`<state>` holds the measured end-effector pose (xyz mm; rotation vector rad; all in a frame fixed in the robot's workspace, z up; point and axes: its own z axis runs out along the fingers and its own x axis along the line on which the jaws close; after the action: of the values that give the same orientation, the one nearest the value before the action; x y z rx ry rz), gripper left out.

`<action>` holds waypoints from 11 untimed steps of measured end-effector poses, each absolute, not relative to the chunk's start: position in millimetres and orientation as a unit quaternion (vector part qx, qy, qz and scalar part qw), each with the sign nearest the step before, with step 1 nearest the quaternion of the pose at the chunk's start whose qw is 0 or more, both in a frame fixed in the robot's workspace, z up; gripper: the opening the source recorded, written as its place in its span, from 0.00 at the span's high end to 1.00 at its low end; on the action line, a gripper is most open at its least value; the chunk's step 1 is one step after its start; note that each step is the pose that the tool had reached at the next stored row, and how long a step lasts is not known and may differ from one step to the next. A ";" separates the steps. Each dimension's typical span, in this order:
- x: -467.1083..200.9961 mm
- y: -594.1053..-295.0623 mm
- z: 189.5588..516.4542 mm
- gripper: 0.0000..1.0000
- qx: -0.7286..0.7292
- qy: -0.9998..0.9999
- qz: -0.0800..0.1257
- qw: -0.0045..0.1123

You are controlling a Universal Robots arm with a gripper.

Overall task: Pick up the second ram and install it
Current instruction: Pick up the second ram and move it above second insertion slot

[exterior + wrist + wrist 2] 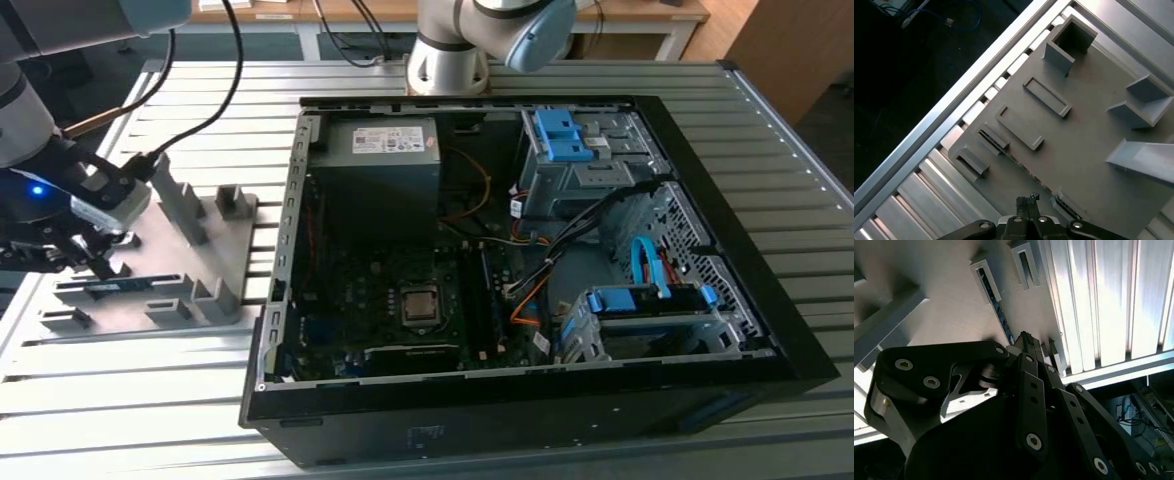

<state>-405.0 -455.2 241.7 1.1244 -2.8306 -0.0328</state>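
My claw [94, 262] is pinched closed on nothing, its tip just beside the middle of the second ram [127, 285]. That's a thin, long dark stick with bluish patches, seated in a narrow slot holder on the grey fixture plate [230, 262] at the exterior view's left; both wrist views show it too [996, 305] [994, 140]. Grey upright blocks [180, 205] crowd the plate, the open black computer case [747, 300] sits well apart to the right, and the white label [394, 140] on its power supply is too small to read.
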 end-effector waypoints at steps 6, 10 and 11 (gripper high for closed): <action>-405.0 -455.2 241.7 0.90 0.407 -0.912 -0.009 0.048; -405.0 -455.2 241.7 0.90 0.431 -0.901 -0.008 0.048; -405.0 -455.2 241.7 0.90 0.437 -0.898 -0.008 0.048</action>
<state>-405.0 -455.2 241.7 1.3333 -2.7374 -0.0230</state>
